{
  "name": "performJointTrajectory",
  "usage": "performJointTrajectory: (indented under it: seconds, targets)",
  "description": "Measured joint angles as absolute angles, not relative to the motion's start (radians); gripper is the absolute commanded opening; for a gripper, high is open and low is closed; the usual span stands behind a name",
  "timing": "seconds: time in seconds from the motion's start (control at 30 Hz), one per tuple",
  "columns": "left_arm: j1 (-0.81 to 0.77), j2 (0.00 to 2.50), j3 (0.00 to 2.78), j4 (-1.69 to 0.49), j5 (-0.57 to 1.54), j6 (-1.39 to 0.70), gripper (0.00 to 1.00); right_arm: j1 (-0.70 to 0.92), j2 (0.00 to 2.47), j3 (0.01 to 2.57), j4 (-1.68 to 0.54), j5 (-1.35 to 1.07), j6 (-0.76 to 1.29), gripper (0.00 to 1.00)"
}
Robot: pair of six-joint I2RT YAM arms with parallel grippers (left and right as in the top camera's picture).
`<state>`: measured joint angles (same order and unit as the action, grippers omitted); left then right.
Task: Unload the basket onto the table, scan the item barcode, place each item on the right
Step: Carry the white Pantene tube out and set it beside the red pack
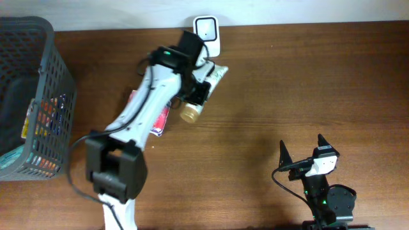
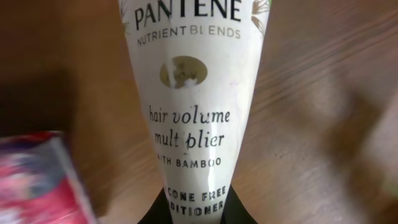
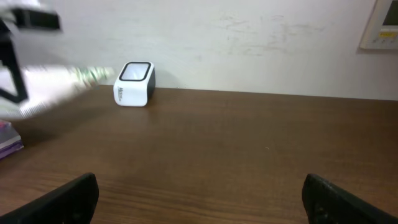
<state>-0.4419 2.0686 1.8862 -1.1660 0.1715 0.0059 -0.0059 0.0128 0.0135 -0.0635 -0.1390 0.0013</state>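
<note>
One brown wooden table, white wall behind, scanner at edge

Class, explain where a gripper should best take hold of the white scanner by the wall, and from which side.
Probably the scanner by its two flat sides, from above: it is a small upright box with the wall close behind.

A dark grey mesh basket stands at the left edge of the brown wooden bench, with colourful packaged goods inside it. A flat red-and-pink packet lies on the bench to the right of the basket, well apart from it and partly hidden from overhead. Behind the bench rises a white wall with a beige panel mounted on it.
</note>
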Motion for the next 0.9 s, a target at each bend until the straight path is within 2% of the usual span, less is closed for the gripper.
performJointTrajectory:
  seconds: [0.2,0.23,0.27,0.33,0.4,0.57,0.7,0.9]
  targets:
    - [-0.521,2.154,1.886,-1.165,0.103,-0.059,0.00,-0.006,0.013,0.014,-0.064,-0.139,0.001,0.99]
    - [-0.527,2.157,1.885,-1.163,0.092,-0.065,0.03,-0.006,0.013,0.014,-0.064,-0.139,0.001,0.99]
    - [-0.530,2.157,1.885,-1.161,0.082,-0.067,0.07,-0.006,0.013,0.014,-0.064,-0.139,0.001,0.99]
    - [-0.530,2.157,1.885,-1.159,0.046,-0.073,0.23,-0.006,0.013,0.014,-0.064,-0.139,0.001,0.99]
    - [-0.529,2.157,1.885,-1.158,0.025,-0.077,0.46,-0.006,0.013,0.014,-0.064,-0.139,0.001,0.99]
    - [-0.528,2.157,1.885,-1.171,0.014,-0.079,0.41,-0.006,0.013,0.014,-0.064,-0.139,0.001,0.99]
    - [-0.528,2.157,1.885,-1.220,0.010,-0.080,0.44,-0.006,0.013,0.014,-0.064,-0.139,0.001,0.99]
    - [-0.503,2.094,1.909,-1.234,-0.068,-0.080,0.61,-0.006,0.013,0.014,-0.064,-0.139,0.001,0.99]
